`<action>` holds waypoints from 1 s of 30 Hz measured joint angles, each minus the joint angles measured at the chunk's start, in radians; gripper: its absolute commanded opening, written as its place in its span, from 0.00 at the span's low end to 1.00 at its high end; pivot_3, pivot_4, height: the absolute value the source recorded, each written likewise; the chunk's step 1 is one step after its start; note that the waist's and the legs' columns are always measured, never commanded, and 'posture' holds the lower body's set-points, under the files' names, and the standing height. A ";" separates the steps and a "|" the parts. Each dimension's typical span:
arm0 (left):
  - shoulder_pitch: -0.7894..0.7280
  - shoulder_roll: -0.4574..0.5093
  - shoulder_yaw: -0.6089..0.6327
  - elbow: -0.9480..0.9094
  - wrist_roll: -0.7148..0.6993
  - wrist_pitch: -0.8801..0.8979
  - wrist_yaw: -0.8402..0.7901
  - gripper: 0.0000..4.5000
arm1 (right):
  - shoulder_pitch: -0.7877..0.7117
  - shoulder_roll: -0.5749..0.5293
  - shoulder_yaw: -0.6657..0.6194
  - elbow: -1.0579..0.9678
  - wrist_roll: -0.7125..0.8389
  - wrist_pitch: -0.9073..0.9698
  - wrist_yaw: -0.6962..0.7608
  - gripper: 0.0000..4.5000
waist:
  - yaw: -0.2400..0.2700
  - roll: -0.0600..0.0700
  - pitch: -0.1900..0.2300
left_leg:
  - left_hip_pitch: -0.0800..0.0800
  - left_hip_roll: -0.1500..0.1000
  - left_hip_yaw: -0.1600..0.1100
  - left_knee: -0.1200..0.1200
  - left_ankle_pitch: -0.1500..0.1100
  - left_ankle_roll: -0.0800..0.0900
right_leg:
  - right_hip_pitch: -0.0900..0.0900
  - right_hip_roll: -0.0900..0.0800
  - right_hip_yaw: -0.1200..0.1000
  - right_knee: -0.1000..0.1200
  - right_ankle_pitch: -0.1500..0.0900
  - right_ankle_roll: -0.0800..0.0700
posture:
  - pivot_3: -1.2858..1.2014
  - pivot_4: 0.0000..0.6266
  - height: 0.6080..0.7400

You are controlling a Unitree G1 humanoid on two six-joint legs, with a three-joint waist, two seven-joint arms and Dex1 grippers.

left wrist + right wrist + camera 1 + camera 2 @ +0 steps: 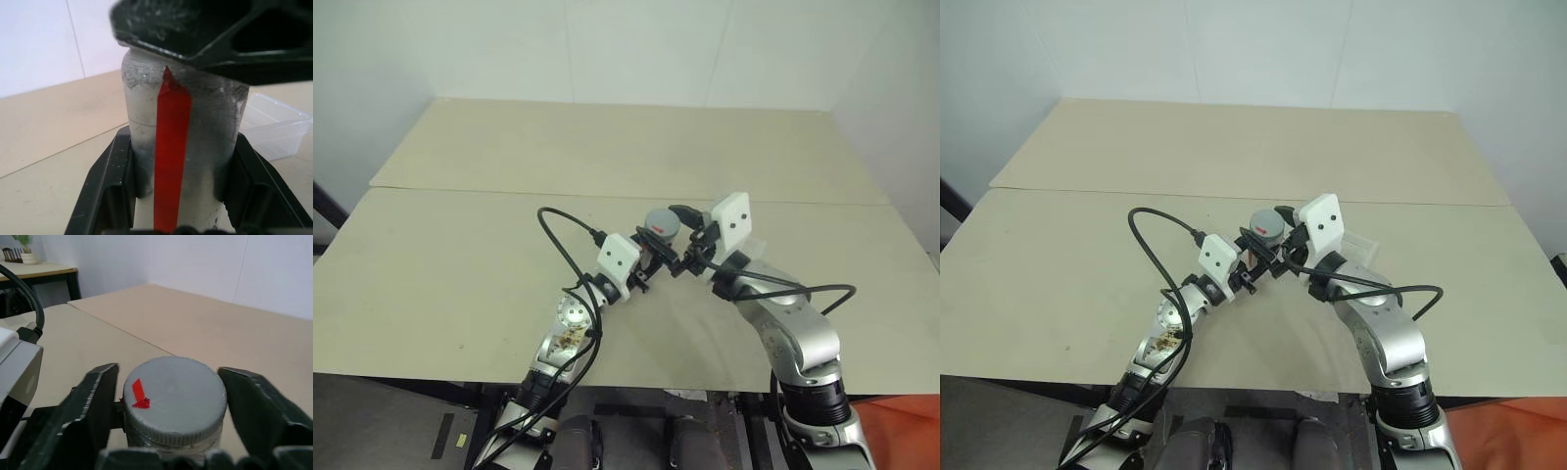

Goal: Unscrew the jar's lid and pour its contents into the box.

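Note:
The silver-grey jar point(142, 122) with a red vertical stripe is held upright above the table, a little in front of the robot. My left gripper point(183, 191) is shut on the jar's body, one black finger point(110, 191) on each side. The round grey lid point(181, 391), with a small red mark on top, sits on the jar. My right gripper point(171, 399) reaches in from the right, its two fingers open around opposite sides of the lid, not yet gripping it. The clear plastic box point(1356, 245) rests on the table just right of the jar, partly hidden behind my right arm.
The beige table point(460, 255) has a seam running across it behind the grippers, and a white wall stands past its far edge. A black cable point(563, 245) loops up from my left arm.

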 measured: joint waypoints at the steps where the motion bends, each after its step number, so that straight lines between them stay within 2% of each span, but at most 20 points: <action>1: 0.000 -0.001 0.000 0.000 0.000 0.000 0.000 0.43 | 0.000 0.003 0.000 0.004 -0.002 -0.005 0.000 0.62 | 0.000 0.000 0.000 | 0.000 0.000 0.000 0.000 0.000 0.000 | 0.000 0.000 0.000 0.000 0.000 0.000 | 0.52 0.24 1.00; 10: 0.000 0.001 0.001 0.000 -0.001 0.000 -0.002 0.43 | 0.000 0.002 0.003 0.013 -0.010 -0.021 0.010 0.62 | 0.000 0.000 0.000 | 0.000 0.000 0.000 0.000 0.000 0.000 | 0.000 0.000 0.000 0.000 0.000 0.000 | 0.52 0.24 1.00; 15: 0.021 0.013 0.001 -0.020 -0.009 -0.002 -0.029 0.43 | 0.000 -0.035 0.001 0.019 0.006 -0.031 0.078 0.62 | 0.000 0.000 0.000 | 0.000 0.000 0.000 0.000 0.000 0.000 | 0.000 0.000 0.000 0.000 0.000 0.000 | 0.52 0.24 1.00; 23: 0.083 0.060 0.002 -0.115 -0.139 0.012 -0.182 0.43 | -0.029 -0.151 -0.045 0.048 0.136 -0.041 0.332 0.62 | -0.001 0.000 0.000 | 0.000 0.001 -0.001 0.000 -0.001 0.002 | 0.000 0.000 0.000 0.000 0.000 0.000 | 0.52 0.24 1.00; 30: 0.115 0.164 -0.015 -0.213 -0.254 0.054 -0.376 0.43 | -0.090 -0.273 -0.049 0.135 0.233 -0.095 0.674 0.62 | -0.001 0.000 0.000 | 0.001 0.001 -0.001 0.000 -0.001 0.002 | 0.000 0.000 0.000 0.000 0.000 0.000 | 0.52 0.24 1.00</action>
